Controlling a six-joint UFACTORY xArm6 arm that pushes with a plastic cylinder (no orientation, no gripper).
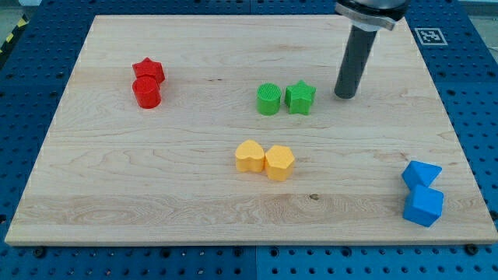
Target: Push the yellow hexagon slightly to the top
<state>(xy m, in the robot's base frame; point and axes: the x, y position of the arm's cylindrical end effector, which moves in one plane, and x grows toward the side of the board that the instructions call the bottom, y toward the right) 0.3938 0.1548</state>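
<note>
Tool tip [345,95], a plain rod with nothing to spread or pinch, just right of green star [300,98]; well above yellow hexagon [279,162] on desk [194,202].

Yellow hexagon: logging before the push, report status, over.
My tip right of green star, well above yellow hexagon. Hexagon untouched, against yellow heart. Green star and green cylinder above it.

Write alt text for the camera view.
My tip rests right of the green star block, well above the yellow hexagon block, on a wooden board also holding red and blue pairs.
</note>
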